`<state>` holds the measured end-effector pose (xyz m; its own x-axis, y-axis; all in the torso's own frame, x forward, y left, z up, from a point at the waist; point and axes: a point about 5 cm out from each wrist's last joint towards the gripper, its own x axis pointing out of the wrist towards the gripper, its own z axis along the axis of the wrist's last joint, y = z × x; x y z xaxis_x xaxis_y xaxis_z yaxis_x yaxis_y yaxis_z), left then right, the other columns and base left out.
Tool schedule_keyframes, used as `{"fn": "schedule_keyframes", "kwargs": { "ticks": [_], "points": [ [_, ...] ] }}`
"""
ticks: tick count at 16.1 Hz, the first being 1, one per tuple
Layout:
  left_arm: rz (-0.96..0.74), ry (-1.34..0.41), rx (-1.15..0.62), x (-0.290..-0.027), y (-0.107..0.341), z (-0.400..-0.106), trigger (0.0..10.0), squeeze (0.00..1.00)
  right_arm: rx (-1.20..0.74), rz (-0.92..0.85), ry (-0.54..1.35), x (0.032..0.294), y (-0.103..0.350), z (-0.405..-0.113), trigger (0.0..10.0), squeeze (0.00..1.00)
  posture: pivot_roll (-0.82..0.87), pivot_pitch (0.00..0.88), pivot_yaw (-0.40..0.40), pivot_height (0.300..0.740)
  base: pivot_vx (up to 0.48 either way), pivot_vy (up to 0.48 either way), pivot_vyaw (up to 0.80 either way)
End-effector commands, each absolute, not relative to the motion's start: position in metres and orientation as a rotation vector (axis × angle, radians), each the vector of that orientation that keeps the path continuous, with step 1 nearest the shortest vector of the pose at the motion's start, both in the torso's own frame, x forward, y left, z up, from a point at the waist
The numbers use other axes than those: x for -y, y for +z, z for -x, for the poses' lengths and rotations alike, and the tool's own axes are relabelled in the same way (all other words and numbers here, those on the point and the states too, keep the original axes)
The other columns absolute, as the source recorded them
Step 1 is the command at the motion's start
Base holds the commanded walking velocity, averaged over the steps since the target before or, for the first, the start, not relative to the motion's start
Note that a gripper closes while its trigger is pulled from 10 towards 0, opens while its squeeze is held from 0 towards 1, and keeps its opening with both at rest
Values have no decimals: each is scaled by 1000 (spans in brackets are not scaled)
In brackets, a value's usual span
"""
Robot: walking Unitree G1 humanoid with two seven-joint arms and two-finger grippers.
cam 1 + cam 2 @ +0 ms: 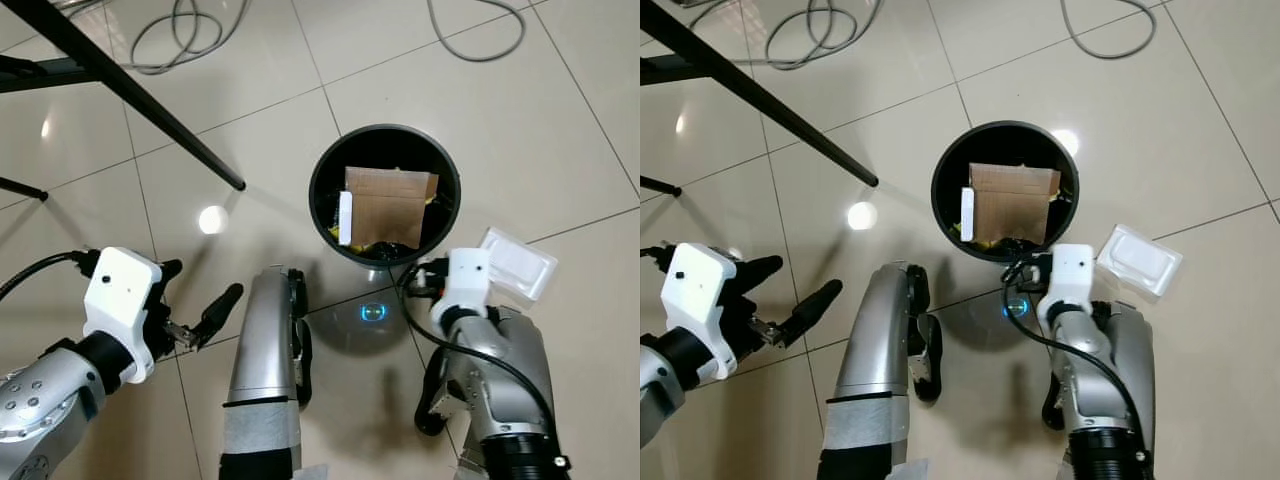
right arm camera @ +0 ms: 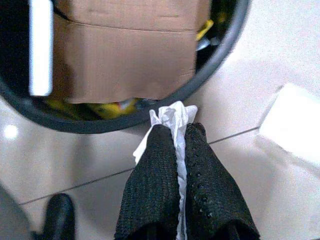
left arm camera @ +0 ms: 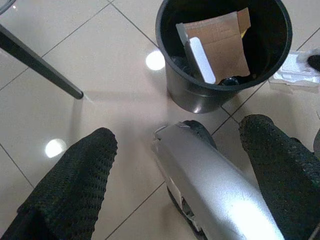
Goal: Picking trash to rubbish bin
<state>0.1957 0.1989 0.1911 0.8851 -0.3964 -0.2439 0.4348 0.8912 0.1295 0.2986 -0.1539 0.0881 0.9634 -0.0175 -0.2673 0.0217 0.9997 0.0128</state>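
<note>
Two grippers in view over a tiled floor (image 1: 560,130). Right gripper (image 2: 175,131) has its fingers pressed together on a crumpled white tissue (image 2: 172,117), pinched between the tips and sticking out past them, just outside the near rim of the bin (image 1: 385,192). Tissue not in the bin yet. Bin is round, black, standing upright on the floor in front of the robot's feet, to the right of a black table leg (image 1: 140,100). Inside it: a brown cardboard piece (image 1: 388,205), a white flat strip (image 1: 345,218) beside the cardboard, some yellow scraps underneath. White plastic tray (image 1: 520,263) lies on the floor just beside the bin, on the robot's right, near the right wrist. Left gripper (image 1: 195,300) holds nothing, fingers spread wide, low over the tiles to the robot's left, well apart from the bin. Grey cables (image 1: 180,35) lie on the floor beyond the table leg. Silver robot leg (image 1: 265,350) stands between the two arms.
</note>
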Motion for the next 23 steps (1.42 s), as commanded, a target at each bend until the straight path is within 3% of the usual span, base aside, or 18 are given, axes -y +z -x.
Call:
{"fn": "schedule_keyframes", "kwargs": {
  "ticks": [1, 14, 19, 23],
  "points": [
    [-179, -439, -253, -200, 185, -191, 10000, 0, -315, -7, -42, 155, 77, -292, 10000, 0, 407, 612, 237, 524, 0, 0, 0],
    [-186, -449, -287, -203, 189, -176, 10000, 0, -220, 95, 33, 138, 97, -360, 10000, 0, 467, 672, 267, 524, 0, 0, 0],
    [-114, -420, -275, -202, 193, -177, 10000, 0, -223, 165, 50, 137, 97, -369, 10000, 0, 482, 680, 268, 524, 0, 0, 0],
    [-50, -489, -233, -184, 199, -177, 10000, 0, -235, 175, 52, 139, 90, -368, 10000, 0, 468, 687, 258, 524, 0, 0, 0]
  ]
}}
